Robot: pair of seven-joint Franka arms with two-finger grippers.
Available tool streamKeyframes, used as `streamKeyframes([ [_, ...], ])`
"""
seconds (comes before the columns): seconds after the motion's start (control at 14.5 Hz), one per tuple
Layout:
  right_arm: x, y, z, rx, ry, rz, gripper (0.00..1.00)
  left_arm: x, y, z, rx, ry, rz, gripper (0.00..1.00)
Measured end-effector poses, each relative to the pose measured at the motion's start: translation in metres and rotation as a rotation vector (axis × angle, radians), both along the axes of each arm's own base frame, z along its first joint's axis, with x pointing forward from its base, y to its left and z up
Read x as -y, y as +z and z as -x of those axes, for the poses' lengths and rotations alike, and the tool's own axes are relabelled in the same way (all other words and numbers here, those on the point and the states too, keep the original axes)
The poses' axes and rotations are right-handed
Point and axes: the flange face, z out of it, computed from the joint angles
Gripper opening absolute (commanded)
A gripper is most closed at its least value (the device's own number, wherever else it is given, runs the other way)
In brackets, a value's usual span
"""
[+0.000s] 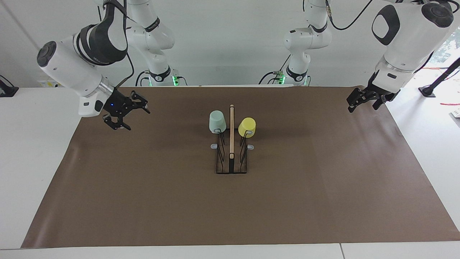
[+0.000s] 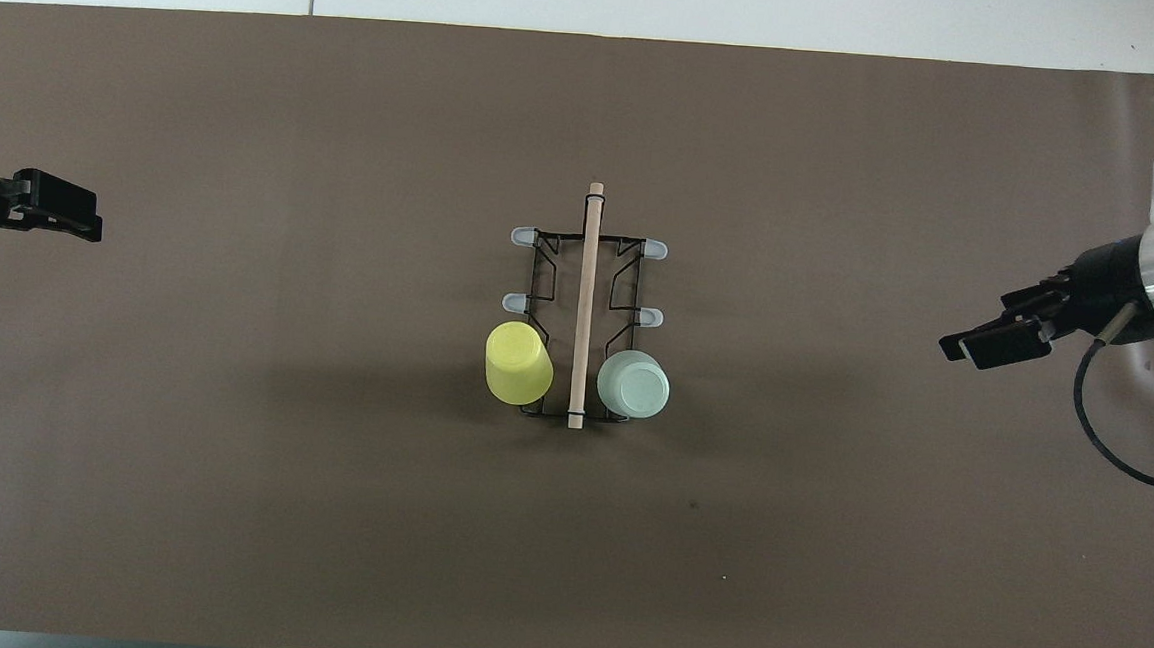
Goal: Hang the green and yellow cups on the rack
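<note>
On the rack [image 1: 231,151], green cup [image 1: 217,122] and yellow cup [image 1: 247,127] are seen hung on 2 pegs, well apart from both empty pincers: right pincer [image 1: 126,111] spread, left pincer [image 1: 366,99] spread too.

We see only the rack [image 2: 583,314] mid-mat as an obstacle, green cup [image 2: 633,385] and yellow cup [image 2: 519,363] capping its 6 o'clock pegs. Brown mat [image 2: 226,493] is open from 12 round to 12 around it; both grippers sit out at 3 and 9.
</note>
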Motion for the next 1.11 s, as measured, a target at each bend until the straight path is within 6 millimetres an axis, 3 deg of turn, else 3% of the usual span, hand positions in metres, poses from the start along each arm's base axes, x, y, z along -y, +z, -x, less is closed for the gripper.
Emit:
streamKeyframes([
  [0.14, -0.005, 0.043, 0.004, -0.018, -0.06, 0.096, 1.0, 0.0, 0.0, 0.0, 0.0, 0.0, 0.0, 1.0],
  [0.28, -0.001, 0.063, 0.007, -0.035, -0.122, 0.146, 1.0, 0.0, 0.0, 0.0, 0.0, 0.0, 0.0, 1.0],
  [0.41, 0.008, 0.07, 0.011, -0.075, -0.197, 0.207, 1.0, 0.0, 0.0, 0.0, 0.0, 0.0, 0.0, 1.0],
  [0.76, -0.008, 0.083, 0.012, -0.112, -0.361, 0.306, 1.0, 0.0, 0.0, 0.0, 0.0, 0.0, 0.0, 1.0],
  [1.11, 0.029, 0.072, 0.005, -0.135, -0.438, 0.312, 1.0, 0.0, 0.0, 0.0, 0.0, 0.0, 0.0, 1.0],
])
